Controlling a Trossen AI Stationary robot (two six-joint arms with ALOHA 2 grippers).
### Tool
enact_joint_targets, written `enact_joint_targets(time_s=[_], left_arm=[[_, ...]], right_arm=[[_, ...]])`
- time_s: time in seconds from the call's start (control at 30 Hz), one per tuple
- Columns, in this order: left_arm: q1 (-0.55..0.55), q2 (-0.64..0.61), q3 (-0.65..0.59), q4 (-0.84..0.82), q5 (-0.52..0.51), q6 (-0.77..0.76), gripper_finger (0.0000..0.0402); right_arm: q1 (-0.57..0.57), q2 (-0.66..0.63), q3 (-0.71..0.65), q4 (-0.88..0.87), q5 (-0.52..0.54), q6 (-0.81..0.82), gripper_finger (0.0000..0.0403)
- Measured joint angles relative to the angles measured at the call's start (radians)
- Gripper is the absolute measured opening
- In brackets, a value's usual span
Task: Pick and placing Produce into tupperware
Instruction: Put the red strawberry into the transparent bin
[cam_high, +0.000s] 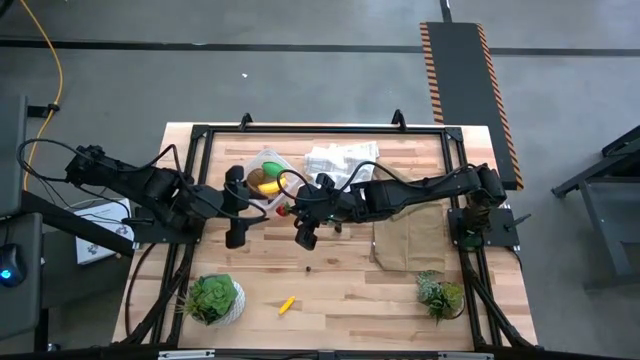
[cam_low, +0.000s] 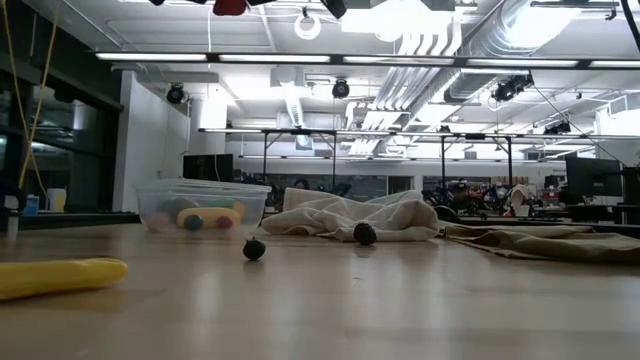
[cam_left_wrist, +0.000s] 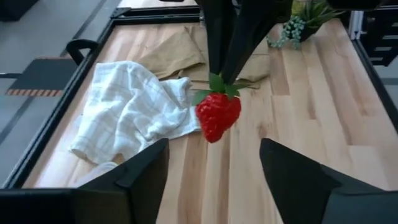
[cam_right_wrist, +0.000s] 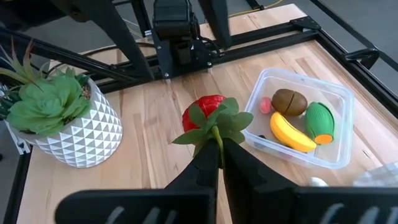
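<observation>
Our right gripper (cam_right_wrist: 216, 149) pinched on the strawberry (cam_right_wrist: 205, 113) leaves beside the tupperware (cam_right_wrist: 339, 134), left gripper (cam_left_wrist: 214, 168) apart facing it.

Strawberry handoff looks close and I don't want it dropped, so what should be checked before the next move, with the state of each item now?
1. Right hand shut on the leafy stem of the red toy strawberry: ok.
2. Strawberry hangs clear above the wooden table: ok.
3. Left hand open, its fingers on either side below the strawberry, not touching it: ok.
4. Clear plastic tupperware has free space beside the yellow banana piece, brown kiwi ball and green oval: ok.
5. Strawberry already over the tupperware: not ok; it hangs beside it.
6. Yellow piece lying on the table collected: not ok.
</observation>
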Motion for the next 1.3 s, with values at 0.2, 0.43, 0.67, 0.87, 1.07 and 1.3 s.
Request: enact_joint_targets(time_s=[0.2,0.43,0.67,0.87,1.07,1.3], left_arm=[[0.0,0.0,0.0,0.002,0.015,-0.004,0.0204],[0.0,0.002,0.0,0.012,0.027,-0.027,0.0203],[0.0,0.015,0.0,0.032,0.048,-0.03,0.0221],[0.0,0.023,0.0,0.079,0.062,-0.027,0.023],[0.0,0.051,0.0,0.083,0.064,-0.027,0.0228],[0.0,0.074,0.0,0.088,0.071,-0.027,0.0227]], right_arm=[[0.0,0.0,0.0,0.027,-0.016,-0.002,0.0],[0.0,0.0,0.0,0.069,-0.036,-0.027,0.0],[0.0,0.0,0.0,0.089,-0.048,-0.042,0.0],[0.0,0.0,0.0,0.09,-0.064,-0.046,0.0],[0.0,0.0,0.0,0.131,-0.088,-0.061,0.0],[0.0,0.0,0.0,0.129,-0.105,-0.064,0.0]])
